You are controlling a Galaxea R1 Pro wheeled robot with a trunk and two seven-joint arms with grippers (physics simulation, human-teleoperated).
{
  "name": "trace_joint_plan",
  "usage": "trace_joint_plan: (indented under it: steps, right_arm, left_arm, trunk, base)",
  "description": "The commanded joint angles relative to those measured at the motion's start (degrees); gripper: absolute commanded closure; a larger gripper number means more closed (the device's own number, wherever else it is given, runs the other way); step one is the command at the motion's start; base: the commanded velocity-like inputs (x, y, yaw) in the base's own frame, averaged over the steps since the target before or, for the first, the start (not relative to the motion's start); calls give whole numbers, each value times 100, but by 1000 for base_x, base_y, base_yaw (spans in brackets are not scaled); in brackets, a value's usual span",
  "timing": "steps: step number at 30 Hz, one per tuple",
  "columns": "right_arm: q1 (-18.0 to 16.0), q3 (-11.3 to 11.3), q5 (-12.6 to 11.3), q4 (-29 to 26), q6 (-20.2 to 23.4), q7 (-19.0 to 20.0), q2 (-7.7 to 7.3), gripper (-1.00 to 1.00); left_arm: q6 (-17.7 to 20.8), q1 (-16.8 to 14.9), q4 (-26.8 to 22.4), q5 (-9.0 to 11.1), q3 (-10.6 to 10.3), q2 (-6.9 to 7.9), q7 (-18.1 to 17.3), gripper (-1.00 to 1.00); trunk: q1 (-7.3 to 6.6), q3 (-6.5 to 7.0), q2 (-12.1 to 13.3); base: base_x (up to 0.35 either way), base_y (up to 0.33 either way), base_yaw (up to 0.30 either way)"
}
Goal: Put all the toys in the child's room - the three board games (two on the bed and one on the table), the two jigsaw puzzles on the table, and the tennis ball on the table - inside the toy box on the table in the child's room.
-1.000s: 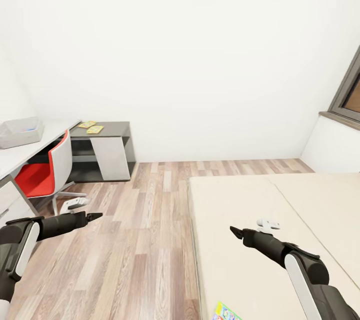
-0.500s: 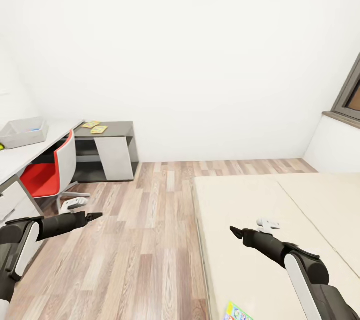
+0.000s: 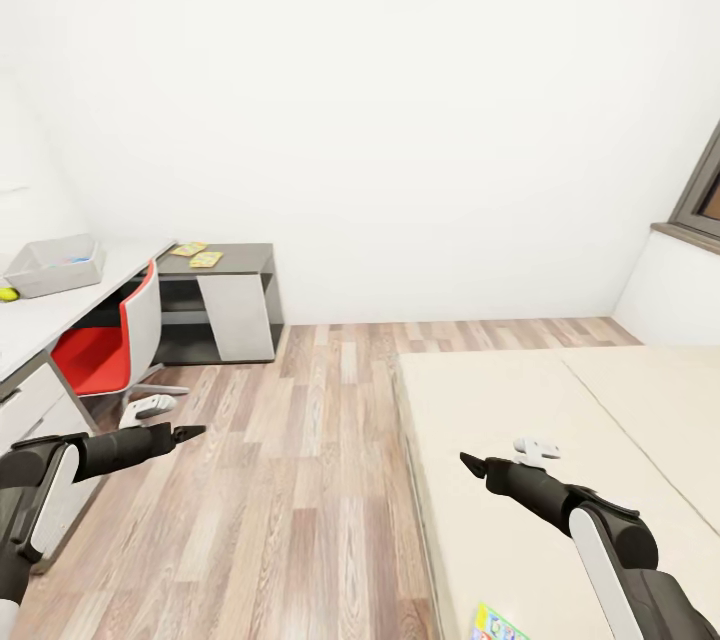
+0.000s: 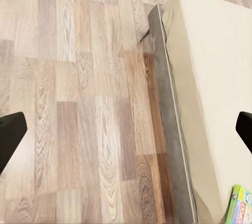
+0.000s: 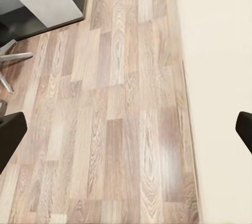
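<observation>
Board game (image 3: 497, 625), seemingly thin, stiff and light, is best pinched by an overhanging edge; it lies at the bed's (image 3: 560, 420) near edge. Both grippers, left (image 3: 190, 433) and right (image 3: 472, 464), hang empty, fingers spread wide. Toy box (image 3: 55, 265) sits on the desk (image 3: 40, 320).

Everything is lit bright and even, no glare, the white wall (image 3: 380, 100) almost washed out. Only faint soft shadows are seen under the tabletop (image 3: 60, 305). Wrist shots look softer, floor planks (image 4: 79, 103) slightly smeared beyond each tool.
</observation>
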Motion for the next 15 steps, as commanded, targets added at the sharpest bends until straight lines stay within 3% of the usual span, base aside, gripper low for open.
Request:
trace_joint_plan:
  steps: [1, 15]
  right_arm:
    - [-6, -9, 19, -5, 31, 36, 1, -100]
    - [-6, -9, 19, -5, 31, 36, 1, -100]
  left_arm:
    - [45, -5, 0, 46, 7, 0, 13, -100]
    - [45, -5, 0, 44, 6, 2, 13, -100]
  trunk:
    - [4, -13, -13]
    - [4, -13, -13]
  base:
    - [0, 144, 0]
    - [0, 144, 0]
